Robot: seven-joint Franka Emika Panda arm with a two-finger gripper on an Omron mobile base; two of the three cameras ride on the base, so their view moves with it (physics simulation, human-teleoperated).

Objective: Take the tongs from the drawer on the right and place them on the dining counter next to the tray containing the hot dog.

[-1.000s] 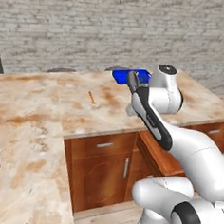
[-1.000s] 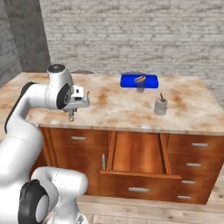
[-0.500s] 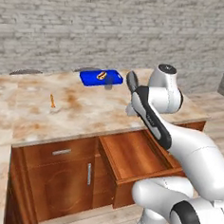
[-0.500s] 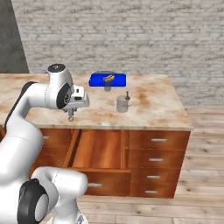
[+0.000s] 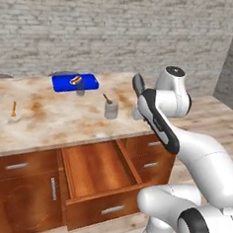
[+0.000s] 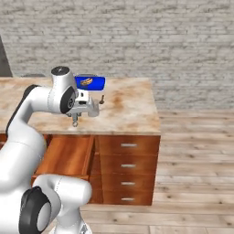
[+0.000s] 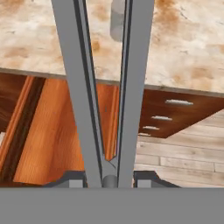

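While the pincer (image 7: 109, 175) grips the tongs (image 7: 107, 87), the hot dog (image 5: 76, 79) lies in the tray (image 5: 61, 84).

Two base cameras look forward and down from behind the arm, left and right, both taking in the dining counter (image 5: 48, 123), blue tray (image 6: 90, 82) and open drawer (image 5: 97, 169). The hand camera looks closely along the gripper (image 7: 107, 179) over the counter edge.

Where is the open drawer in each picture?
Left base view: the drawer stands open at bottom centre.
Right base view: the drawer is at lower left, partly behind the robot.
Hand view: the drawer is the orange wood at left.
Shared landmark: the dining counter edge just above it.
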